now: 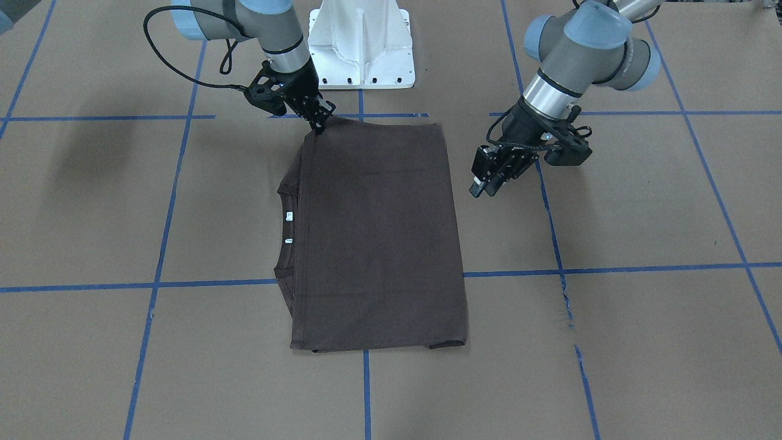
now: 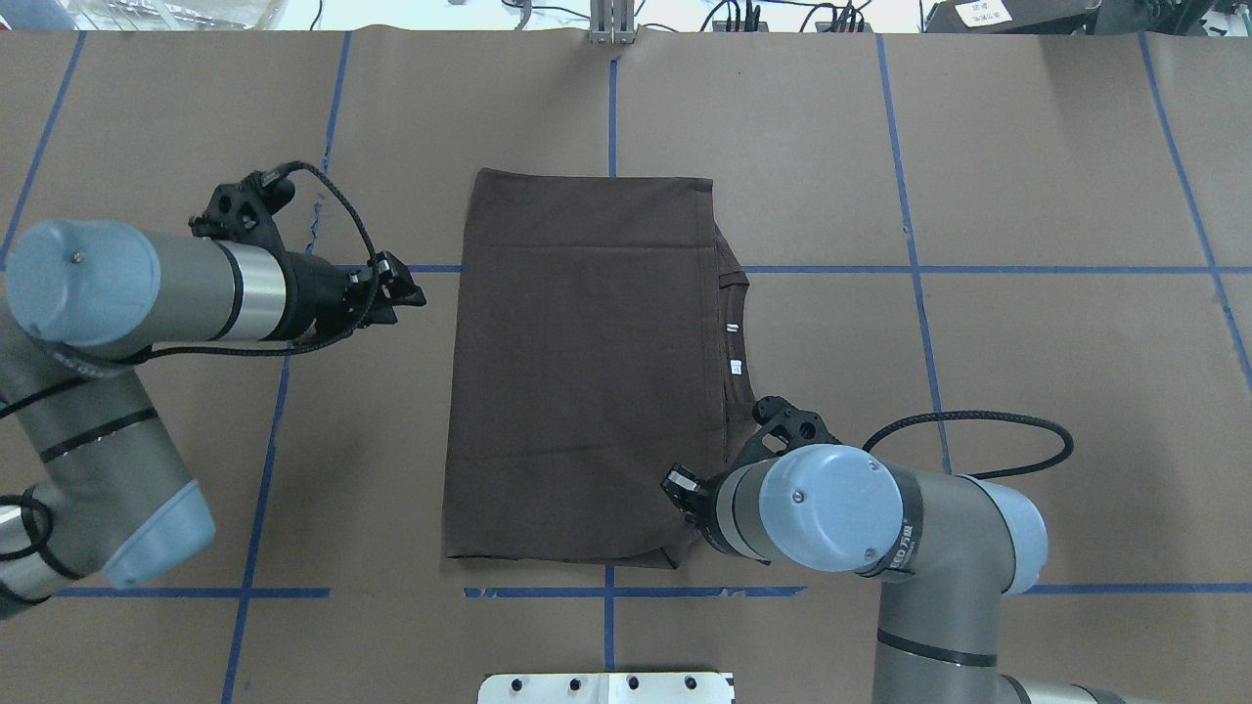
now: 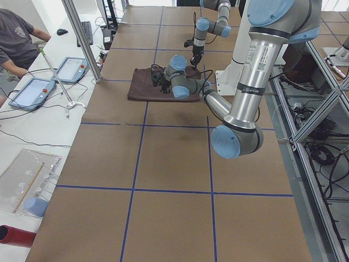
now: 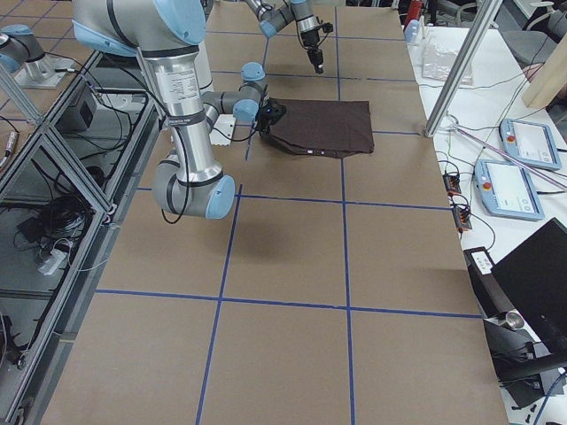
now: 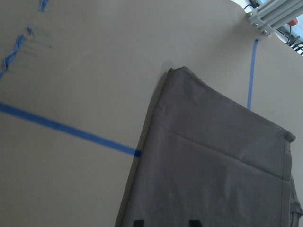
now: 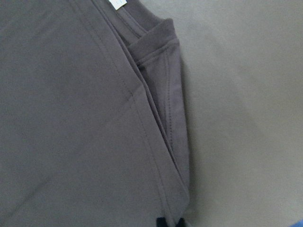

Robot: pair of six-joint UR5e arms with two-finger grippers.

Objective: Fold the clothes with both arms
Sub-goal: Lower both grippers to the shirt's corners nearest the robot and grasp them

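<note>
The dark grey-brown T-shirt (image 1: 379,232) (image 2: 587,372) lies folded into a rectangle mid-table. Its collar (image 1: 287,235) and white tags peek out along one long side. My right gripper (image 1: 319,126) is pinched on the shirt's corner nearest the robot base. In the right wrist view its fingertips (image 6: 161,222) sit close together at the cloth edge (image 6: 175,142). In the overhead view the wrist (image 2: 831,508) covers that gripper. My left gripper (image 1: 484,185) (image 2: 409,291) hovers open beside the opposite long edge, off the cloth. The left wrist view shows the shirt (image 5: 213,165) ahead.
The white pedestal base (image 1: 360,55) stands just behind the shirt. Blue tape lines (image 1: 159,244) grid the brown table. In the exterior left view a person (image 3: 16,38), tablets (image 3: 32,90) and a metal post (image 3: 82,41) stand to the left of the table.
</note>
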